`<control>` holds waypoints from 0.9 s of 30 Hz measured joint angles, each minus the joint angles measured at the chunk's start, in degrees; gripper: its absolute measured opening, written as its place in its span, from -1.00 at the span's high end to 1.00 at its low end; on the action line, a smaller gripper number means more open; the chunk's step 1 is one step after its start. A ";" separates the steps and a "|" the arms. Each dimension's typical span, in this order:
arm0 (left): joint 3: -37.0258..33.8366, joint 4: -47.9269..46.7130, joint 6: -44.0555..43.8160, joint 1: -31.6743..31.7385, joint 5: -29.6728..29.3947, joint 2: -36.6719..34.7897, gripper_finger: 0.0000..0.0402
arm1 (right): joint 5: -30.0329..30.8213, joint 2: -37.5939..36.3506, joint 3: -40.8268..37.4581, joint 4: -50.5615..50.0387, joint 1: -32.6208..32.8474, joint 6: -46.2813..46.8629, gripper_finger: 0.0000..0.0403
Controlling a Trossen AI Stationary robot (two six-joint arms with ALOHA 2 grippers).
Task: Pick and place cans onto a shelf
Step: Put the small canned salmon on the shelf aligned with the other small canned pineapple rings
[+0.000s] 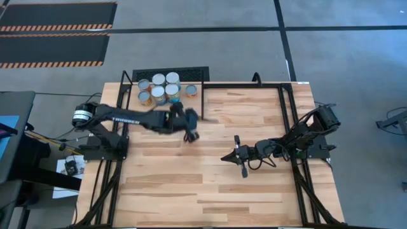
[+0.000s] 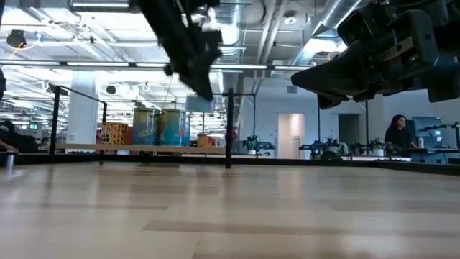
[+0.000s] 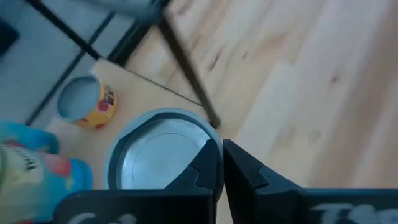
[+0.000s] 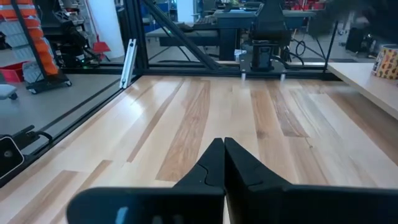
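Several cans [image 1: 163, 89] with silver or white tops stand upright on their bases in a cluster on the pale shelf [image 3: 140, 93] at the table's far left corner; at least four show in the low view [image 2: 159, 126]. My left gripper [image 1: 191, 130] is shut and empty above the table, just toward the near side of the cluster. In the left wrist view its fingertips [image 3: 221, 152] lie over the edge of a silver-topped can [image 3: 155, 155], beside a yellow-labelled can [image 3: 87, 102]. My right gripper [image 1: 234, 156] is shut and empty over the table's middle [image 4: 222, 146].
Thin black rods [image 3: 186, 68] edge the shelf and frame the table. A black ridged mat [image 1: 170, 74] lies behind the cans. The planked tabletop [image 1: 210, 184] lies bare toward the near edge. A person [image 2: 397, 133] sits in the room beyond.
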 joint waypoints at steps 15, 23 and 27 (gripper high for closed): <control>-13.92 23.55 3.16 14.20 7.99 0.38 1.00 | 0.00 0.00 0.00 -0.22 0.02 -0.15 0.94; -13.92 27.25 6.12 16.15 11.41 1.87 1.00 | 0.00 0.00 0.00 -0.22 0.02 -0.17 0.94; -13.96 29.56 7.51 16.52 11.25 4.07 1.00 | 0.00 0.00 0.05 -0.17 0.02 -0.19 0.94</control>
